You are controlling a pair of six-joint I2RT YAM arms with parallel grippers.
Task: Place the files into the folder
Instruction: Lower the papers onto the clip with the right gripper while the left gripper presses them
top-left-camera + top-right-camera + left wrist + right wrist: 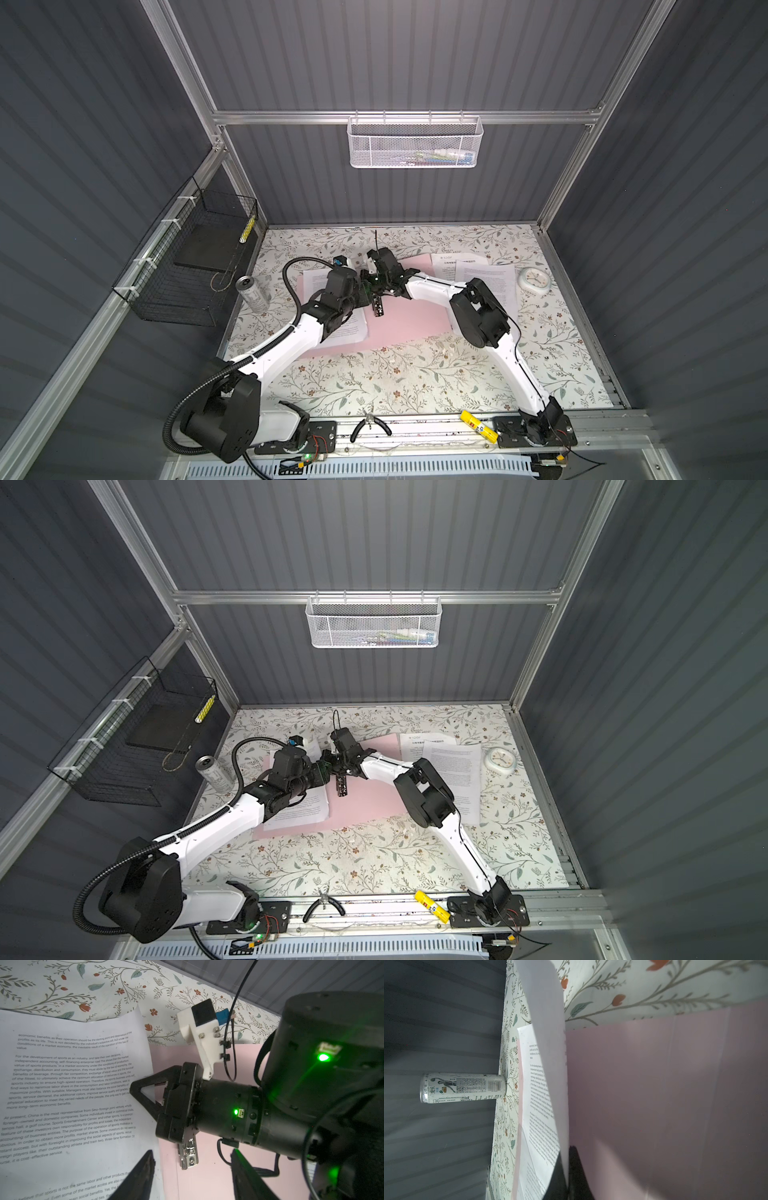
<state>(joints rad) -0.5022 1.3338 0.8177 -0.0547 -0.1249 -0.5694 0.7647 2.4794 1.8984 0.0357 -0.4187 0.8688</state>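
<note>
The pale pink folder (399,324) (365,804) lies open on the floral table, with its metal clip (190,1153) on the spine. Printed files (349,328) (72,1088) rest on its left half. My right gripper (568,1153) (369,277) reaches across and is shut on the edge of one sheet (546,1022), which curls up off the folder. My left gripper (192,1165) (365,296) hovers open over the spine, one finger above the paper and the other above bare pink. Two more files (486,274) (453,758) lie on the table to the folder's right.
A drink can (253,293) (463,1087) stands left of the folder. A white clock (535,280) lies at the far right. A black wire basket (187,266) hangs on the left wall and a white mesh basket (413,141) on the back rail. Pliers (370,428) and a yellow tool (478,424) lie at the front.
</note>
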